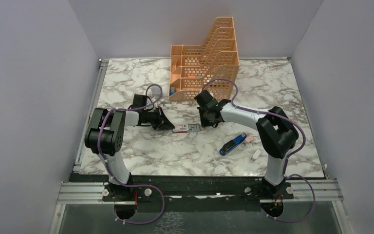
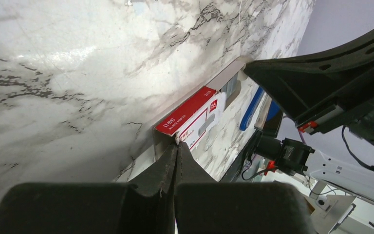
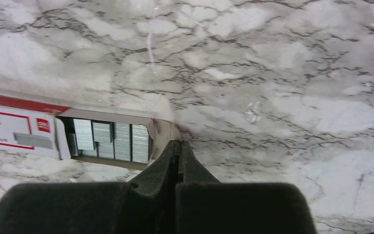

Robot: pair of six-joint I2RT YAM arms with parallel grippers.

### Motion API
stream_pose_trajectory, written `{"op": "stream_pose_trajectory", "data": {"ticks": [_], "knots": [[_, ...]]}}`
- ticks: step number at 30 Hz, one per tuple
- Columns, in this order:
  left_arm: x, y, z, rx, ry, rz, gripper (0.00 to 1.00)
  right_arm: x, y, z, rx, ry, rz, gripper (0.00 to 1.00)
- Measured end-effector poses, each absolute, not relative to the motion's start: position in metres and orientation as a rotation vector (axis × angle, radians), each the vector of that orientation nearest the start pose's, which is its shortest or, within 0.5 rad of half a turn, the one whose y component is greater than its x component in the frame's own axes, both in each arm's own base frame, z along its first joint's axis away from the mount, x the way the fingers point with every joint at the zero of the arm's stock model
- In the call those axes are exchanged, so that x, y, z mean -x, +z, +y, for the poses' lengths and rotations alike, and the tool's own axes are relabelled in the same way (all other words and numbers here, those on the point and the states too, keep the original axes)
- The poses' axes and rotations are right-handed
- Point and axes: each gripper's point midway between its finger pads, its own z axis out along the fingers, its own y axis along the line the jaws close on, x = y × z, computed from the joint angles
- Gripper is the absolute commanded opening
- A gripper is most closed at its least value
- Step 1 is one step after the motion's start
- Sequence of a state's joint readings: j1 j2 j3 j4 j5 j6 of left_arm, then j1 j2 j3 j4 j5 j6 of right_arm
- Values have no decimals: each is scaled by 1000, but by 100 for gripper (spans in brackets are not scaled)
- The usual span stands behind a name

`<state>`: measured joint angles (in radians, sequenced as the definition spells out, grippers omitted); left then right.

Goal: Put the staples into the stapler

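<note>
Staples in tray half out of red-and-white box, left fingers clamped on box, right fingers on tray

The left gripper and right gripper pinch opposite ends of the staples box, blocking both ends. An orange file rack stands near behind it, and the stapler lies to its near right. The table offers open passage at near left.
</note>
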<state>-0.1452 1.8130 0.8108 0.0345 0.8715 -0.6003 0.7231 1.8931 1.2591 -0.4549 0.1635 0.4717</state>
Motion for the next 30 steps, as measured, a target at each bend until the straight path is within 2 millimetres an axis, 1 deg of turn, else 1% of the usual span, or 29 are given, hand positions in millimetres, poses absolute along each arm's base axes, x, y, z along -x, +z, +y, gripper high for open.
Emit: {"op": "stream_pose_trajectory", "data": {"ticks": [8,11,12,14,16,19,23,27,28,30], "knots": [[-305,35,-195,220,-1392,2587,0,-331,25,227,210,142,2635,1],[-305,35,-195,218,-1391,2591,1,-335,25,212,175,126,2636,3],[-305,36,-194,217,-1389,2593,6,-335,26,207,165,122,2634,6],[-307,37,-194,214,-1381,2596,22,-336,28,200,148,120,2630,20],[-309,36,-193,211,-1358,2605,35,-337,29,194,134,114,2626,32],[-310,35,-189,222,-1307,2627,50,-335,33,191,130,118,2618,43],[-311,42,-182,226,-1222,2631,60,-337,54,192,120,153,2565,47],[-314,52,-171,221,-1063,2620,68,-340,80,196,113,201,2495,50],[-315,55,-167,224,-999,2620,69,-340,83,198,115,213,2481,51],[-315,60,-166,210,-901,2615,72,-335,85,199,118,227,2471,51]]}}
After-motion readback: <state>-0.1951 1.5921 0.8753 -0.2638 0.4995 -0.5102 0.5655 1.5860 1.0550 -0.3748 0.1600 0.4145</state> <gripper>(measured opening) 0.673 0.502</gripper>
